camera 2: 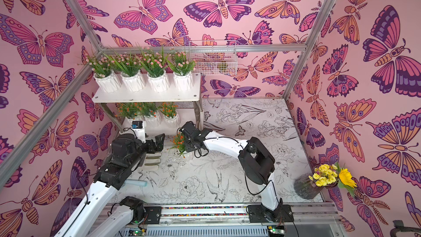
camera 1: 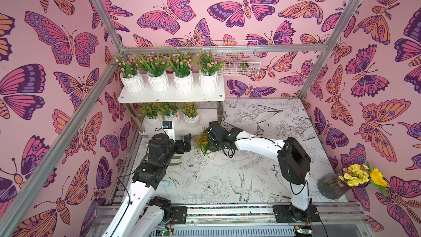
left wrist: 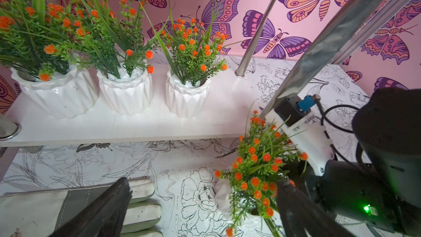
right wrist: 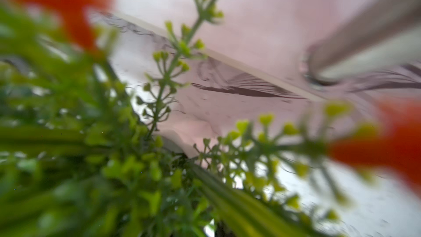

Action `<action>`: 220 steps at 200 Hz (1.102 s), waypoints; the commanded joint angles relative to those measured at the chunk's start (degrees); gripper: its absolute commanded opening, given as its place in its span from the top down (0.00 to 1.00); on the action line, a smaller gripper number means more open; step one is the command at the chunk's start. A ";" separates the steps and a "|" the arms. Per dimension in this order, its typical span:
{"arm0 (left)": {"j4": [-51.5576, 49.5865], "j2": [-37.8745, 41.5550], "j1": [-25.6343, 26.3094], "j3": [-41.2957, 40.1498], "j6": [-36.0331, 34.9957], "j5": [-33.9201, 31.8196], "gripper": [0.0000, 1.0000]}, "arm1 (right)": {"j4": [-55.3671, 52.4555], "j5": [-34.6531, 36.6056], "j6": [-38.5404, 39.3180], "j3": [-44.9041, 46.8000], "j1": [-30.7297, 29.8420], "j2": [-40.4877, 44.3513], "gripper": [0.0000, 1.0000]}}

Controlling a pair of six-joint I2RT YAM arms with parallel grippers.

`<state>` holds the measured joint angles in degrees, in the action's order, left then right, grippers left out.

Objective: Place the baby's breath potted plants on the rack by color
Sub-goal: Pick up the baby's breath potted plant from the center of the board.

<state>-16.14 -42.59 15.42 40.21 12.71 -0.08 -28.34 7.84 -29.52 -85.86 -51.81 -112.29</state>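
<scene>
Rack (camera 1: 170,98): white, 2 tiers, standing in the back corner of the table (camera 1: 273,119).
Top tier: 4 pink plants (camera 1: 180,64) in a row, pots upright and close together.
Bottom tier: 3 orange plants (left wrist: 189,51) side by side in white ribbed pots, toward the wall end of the board.
Loose orange plant (left wrist: 257,169): down on the table, just in front of the rack's other end, its spray leaning toward the left arm.
Right gripper (camera 1: 210,145): clenched, with its fingertips buried in that plant's foliage. I cannot tell whether it pinches stems or pot rim. Its own wrist view shows blurred green and orange, a board edge and a metal post.
Left gripper (left wrist: 203,181): released, jaws spread wide. It hangs above a white glove (left wrist: 141,201) lying on the table, near the loose plant.
</scene>
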 commanded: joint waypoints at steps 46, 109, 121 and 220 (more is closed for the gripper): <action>10.86 -2.83 1.63 -4.33 1.83 9.79 0.00 | -0.08 0.31 1.00 15.77 7.80 14.85 0.97; 19.89 -10.97 10.51 -5.64 0.66 9.96 0.00 | 1.37 -4.60 1.76 27.26 15.36 26.99 0.97; 21.58 -13.09 12.74 -6.09 -0.10 9.45 0.00 | 2.06 -6.22 1.92 28.82 16.86 28.42 0.97; 34.14 -28.43 22.50 -9.32 -3.89 12.88 0.00 | 5.73 -15.08 2.91 33.17 24.68 32.59 0.97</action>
<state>12.19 -68.60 36.75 32.29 10.72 9.91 -25.80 -3.97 -26.98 -52.34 -27.99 -81.52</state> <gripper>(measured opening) 0.999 0.116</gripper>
